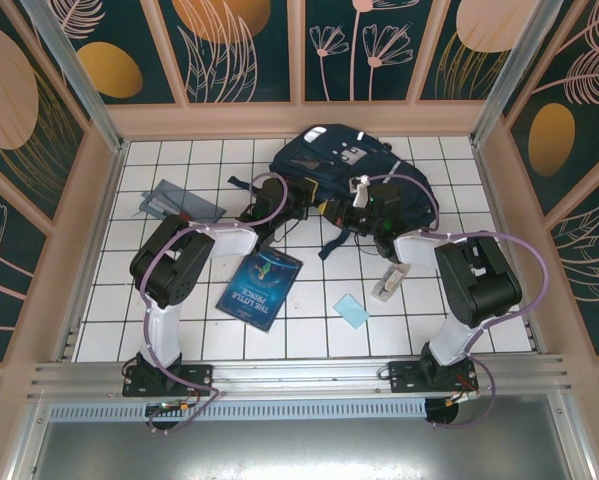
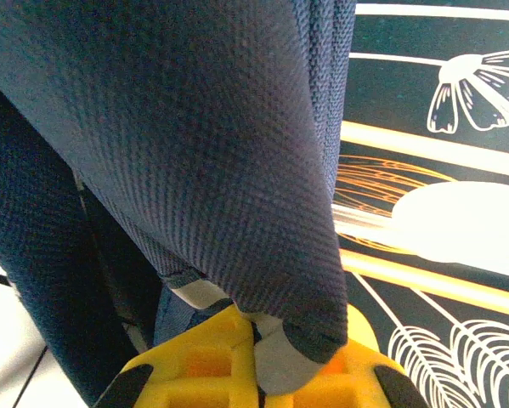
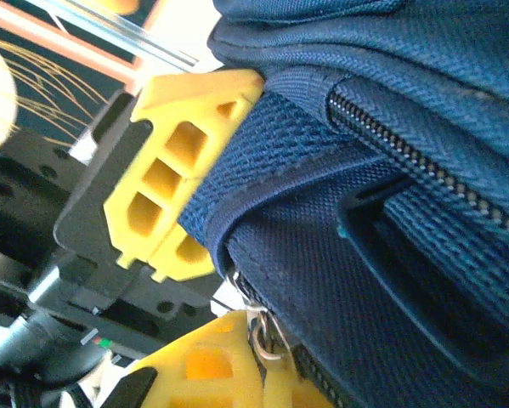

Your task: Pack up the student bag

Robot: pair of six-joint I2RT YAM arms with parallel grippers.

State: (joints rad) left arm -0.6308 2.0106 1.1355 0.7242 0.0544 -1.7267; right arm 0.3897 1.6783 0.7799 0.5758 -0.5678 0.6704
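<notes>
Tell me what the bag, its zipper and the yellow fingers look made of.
Bag: woven synthetic cloth, likely nylon or polyester, matte navy; coarse weave shows. Zipper: dark teeth, plastic or coated metal, unclear; pull looks metal, shiny. Fingers: hard yellow plastic, matte, moulded with hollow cells, possibly printed.

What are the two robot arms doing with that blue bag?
Both arms are holding the bag. The left gripper is pinched shut on a fold of its fabric. The right gripper is shut on the pull of the zipper. A book, a blue card and a grey pouch lie on the table, not yet packed.
</notes>
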